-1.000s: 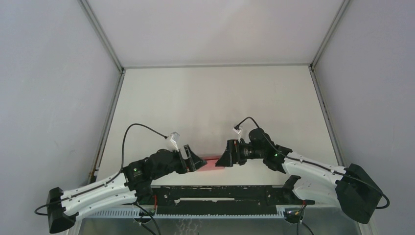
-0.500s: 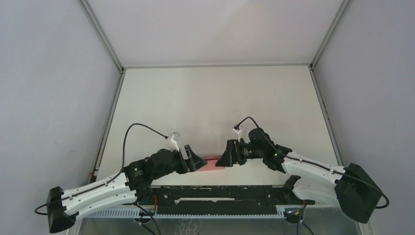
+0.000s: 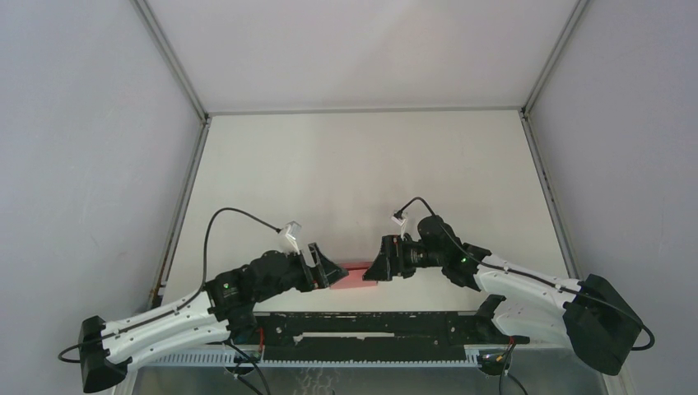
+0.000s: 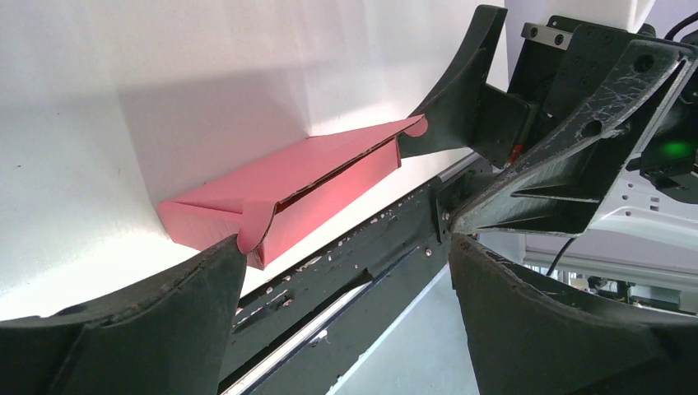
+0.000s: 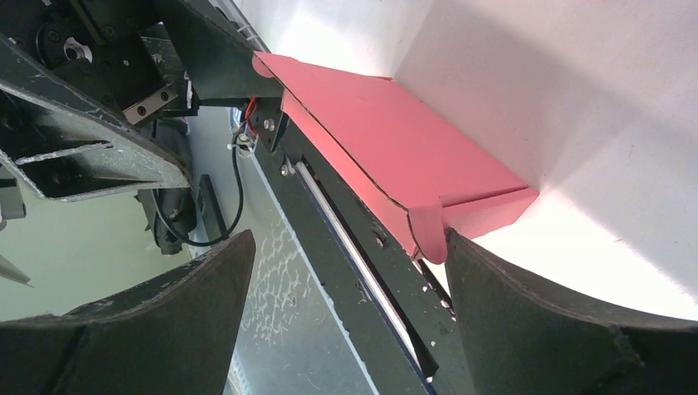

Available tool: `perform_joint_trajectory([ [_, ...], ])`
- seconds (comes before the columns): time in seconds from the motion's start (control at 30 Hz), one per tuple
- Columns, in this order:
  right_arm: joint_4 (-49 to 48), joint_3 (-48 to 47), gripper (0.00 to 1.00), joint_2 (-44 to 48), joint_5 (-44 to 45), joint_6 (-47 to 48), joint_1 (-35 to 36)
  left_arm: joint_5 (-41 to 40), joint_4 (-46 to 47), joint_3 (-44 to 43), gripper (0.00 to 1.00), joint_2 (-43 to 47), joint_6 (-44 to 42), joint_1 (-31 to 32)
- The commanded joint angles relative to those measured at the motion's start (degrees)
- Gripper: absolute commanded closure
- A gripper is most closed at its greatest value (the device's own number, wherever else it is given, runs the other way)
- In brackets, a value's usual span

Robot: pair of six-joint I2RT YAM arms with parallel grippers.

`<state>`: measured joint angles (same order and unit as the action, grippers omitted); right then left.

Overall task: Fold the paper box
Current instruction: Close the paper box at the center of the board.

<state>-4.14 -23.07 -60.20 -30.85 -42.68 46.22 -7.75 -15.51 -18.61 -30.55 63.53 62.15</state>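
The paper box lies low on the white bench at about 6 o'clock, close to the near edge and just beyond the black rail that carries the two arms. It looks like a long, shallow pink shape with its top panel down and a small rounded tab sticking out at each end. The left tool sits at the box's 9 o'clock end and the right tool at its 3 o'clock end, so the box is bracketed between them. Both tools are spread wide and neither is pinching anything. From the left wrist, one dark finger has its tip right at the near rounded tab, while the other finger hangs out over the rail. The right wrist shows much the same thing mirrored: one fingertip meets the tab at its end, and the other is well clear over the rail side.
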Motion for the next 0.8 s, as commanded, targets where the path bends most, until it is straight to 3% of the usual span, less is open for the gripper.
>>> perform_joint_trajectory([
  [0.0,-1.2,-1.3,0.07,0.2,0.5,1.1,-0.1,-0.4,2.7,-1.1,0.04,0.6,0.3,0.4],
  [0.77,-1.7,-1.3,0.06,-0.6,0.2,1.3,-0.9,-1.6,0.8,0.6,0.04,1.5,0.4,0.4],
])
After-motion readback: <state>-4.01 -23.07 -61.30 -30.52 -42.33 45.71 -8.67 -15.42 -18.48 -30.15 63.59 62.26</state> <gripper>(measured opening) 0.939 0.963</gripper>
